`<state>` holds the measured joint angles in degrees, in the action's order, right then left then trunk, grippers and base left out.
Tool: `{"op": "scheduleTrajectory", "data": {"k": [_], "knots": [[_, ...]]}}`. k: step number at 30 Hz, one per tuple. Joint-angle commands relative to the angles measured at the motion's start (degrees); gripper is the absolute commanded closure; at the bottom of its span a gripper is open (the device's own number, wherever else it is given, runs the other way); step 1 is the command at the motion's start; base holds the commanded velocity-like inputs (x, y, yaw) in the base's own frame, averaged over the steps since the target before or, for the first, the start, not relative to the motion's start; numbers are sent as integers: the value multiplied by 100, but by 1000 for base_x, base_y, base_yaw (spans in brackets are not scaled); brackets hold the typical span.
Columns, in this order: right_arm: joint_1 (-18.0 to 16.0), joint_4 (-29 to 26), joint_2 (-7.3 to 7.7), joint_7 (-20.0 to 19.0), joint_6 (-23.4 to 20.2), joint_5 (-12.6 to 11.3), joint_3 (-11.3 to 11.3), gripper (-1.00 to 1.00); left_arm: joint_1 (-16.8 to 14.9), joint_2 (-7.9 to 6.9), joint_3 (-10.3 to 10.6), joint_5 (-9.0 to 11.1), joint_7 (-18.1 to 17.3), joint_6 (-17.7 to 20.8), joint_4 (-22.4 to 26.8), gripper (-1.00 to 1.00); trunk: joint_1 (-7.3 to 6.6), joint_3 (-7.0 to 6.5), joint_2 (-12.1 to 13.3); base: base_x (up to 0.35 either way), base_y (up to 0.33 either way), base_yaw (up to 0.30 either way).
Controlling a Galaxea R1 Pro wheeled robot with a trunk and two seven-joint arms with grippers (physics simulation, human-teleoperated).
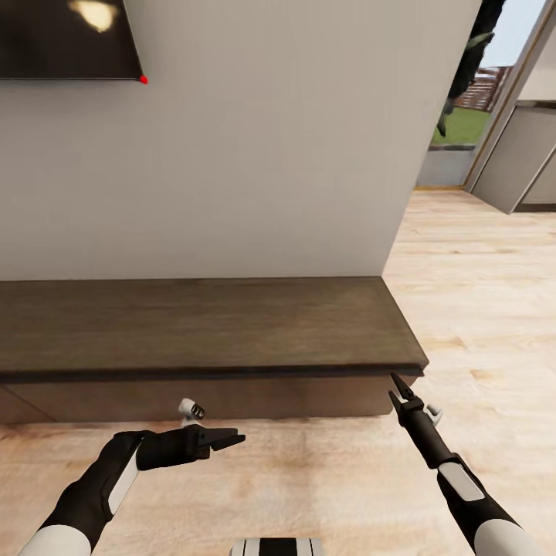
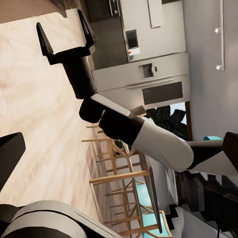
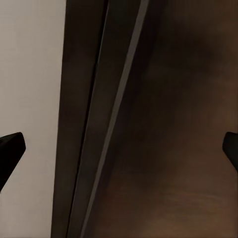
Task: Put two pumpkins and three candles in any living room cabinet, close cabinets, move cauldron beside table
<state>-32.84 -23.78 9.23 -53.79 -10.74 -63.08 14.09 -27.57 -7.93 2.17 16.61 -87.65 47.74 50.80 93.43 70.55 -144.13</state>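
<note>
Head view, cabinet: the long dark brown cabinet (image 1: pixel 201 328) stands against the pale wall (image 1: pixel 255 139); its flat top is bare and its fronts sit flush beneath the overhanging top edge.
Cabinet edges: its right end stops level with the wall's corner; its left end is cut off by the frame.
Right gripper: the right gripper (image 1: pixel 395 388) hangs just in front of the cabinet's right front corner, tips pointing up toward the top edge, apart from it; the head view shows it edge-on with the fingers near each other there.
Right wrist view: both fingertips (image 3: pixel 11 148) show at opposite sides, spread wide, with nothing between them; ahead is the dark front with a paler edge line running across, blurred.
Left gripper: the left gripper (image 1: pixel 232 440) floats over the floor in front of the cabinet's middle, pointing toward the other arm, fingers spread wide and empty.
Left wrist view: the right gripper (image 2: pixel 65 35) shows with its two fingers open and empty; beyond lie kitchen units and wooden chairs.
Open room: light wooden floor (image 1: pixel 479 278) runs free right of the cabinet, toward a doorway (image 1: pixel 471 85) with greenery outside.
Hidden or unclear: a dark screen (image 1: pixel 69 38) on the wall is cut off at the upper left; the lower fronts are mostly shaded by the overhang.
</note>
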Motion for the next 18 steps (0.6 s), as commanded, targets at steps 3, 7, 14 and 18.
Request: {"op": "scheduleTrajectory", "data": {"k": [3, 7, 14, 18], "knots": [[-3, 3, 3, -24, -60, -46, 6, -100, -2, -7, 20, 27, -10, 60, 0, -100, 0, 4, -2, 45, 0, 0], [-3, 5, 7, -209, -60, -46, 6, -100, -2, -7, 20, 31, -7, 60, 0, -100, 0, 4, -2, 23, 0, 0], [-3, 8, 6, -319, -60, -46, 6, -100, -2, -7, 20, 29, -7, 60, 0, -100, 0, 4, -2, 32, 0, 0], [-3, 7, 2, -325, -60, -46, 6, -100, -2, -7, 20, 27, -7, 61, 0, -100, 0, 4, -2, 129, 0, 0]]}}
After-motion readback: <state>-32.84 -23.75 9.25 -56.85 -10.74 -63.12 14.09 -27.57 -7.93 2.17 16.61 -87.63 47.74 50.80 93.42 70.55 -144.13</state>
